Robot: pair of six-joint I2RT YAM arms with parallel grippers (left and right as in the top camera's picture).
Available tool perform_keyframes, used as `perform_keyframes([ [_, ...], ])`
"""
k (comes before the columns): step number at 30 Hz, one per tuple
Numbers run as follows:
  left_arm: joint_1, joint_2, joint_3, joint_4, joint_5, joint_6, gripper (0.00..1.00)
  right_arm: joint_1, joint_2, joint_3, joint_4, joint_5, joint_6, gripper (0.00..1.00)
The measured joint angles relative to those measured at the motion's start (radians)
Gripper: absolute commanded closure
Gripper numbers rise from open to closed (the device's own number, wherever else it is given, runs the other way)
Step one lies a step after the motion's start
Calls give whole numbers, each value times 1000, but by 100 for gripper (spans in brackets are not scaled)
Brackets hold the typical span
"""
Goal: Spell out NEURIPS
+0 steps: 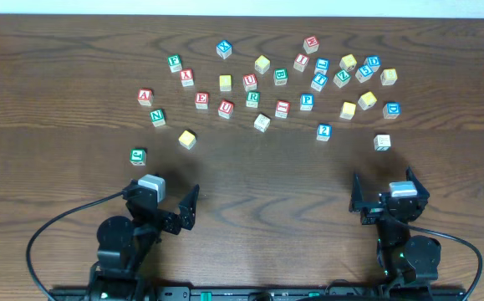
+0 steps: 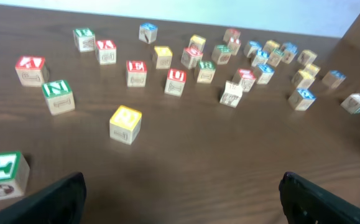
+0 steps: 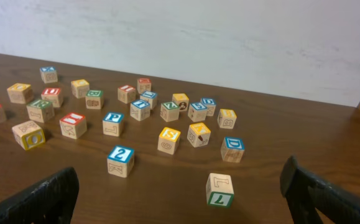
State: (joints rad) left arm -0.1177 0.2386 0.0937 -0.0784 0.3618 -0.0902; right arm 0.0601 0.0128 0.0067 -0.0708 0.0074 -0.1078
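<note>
Near the far right corner blocks [image 1: 348, 62] crowd tight, so right gripper [image 1: 388, 196] or left gripper [image 1: 162, 201], both open and empty, could bump neighbours grabbing P [image 1: 307, 101].

Dark wooden table [image 1: 58, 50]; white wall [image 3: 229, 37] behind far edge.

soft, even overhead light; the letter blocks [image 1: 188, 139] cast short faint shadows on the wooden table [image 1: 242, 171]. left wrist view is blurred, worst toward 1 o'clock. right wrist view is sharper, its white wall [image 3: 229, 37] bright at 12 o'clock, fingers [image 3: 43, 200] dark at 7.
</note>
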Motion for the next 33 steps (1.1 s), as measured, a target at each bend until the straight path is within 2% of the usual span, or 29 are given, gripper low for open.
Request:
perform_keyframes([
  [8, 0, 74, 254, -192, -5, -1, 2, 0, 0, 0, 0, 0, 0, 1],
  [20, 0, 603, 712, -424, -9, 43, 3, 0, 0, 0, 0, 0, 3, 1],
  [24, 0, 718, 856, -517, -9, 54, 2, 0, 0, 0, 0, 0, 3, 1],
  [28, 0, 738, 935, -532, -8, 45, 3, 0, 0, 0, 0, 0, 3, 1],
  [33, 0, 715, 942, -557, -8, 37, 2, 0, 0, 0, 0, 0, 3, 1],
])
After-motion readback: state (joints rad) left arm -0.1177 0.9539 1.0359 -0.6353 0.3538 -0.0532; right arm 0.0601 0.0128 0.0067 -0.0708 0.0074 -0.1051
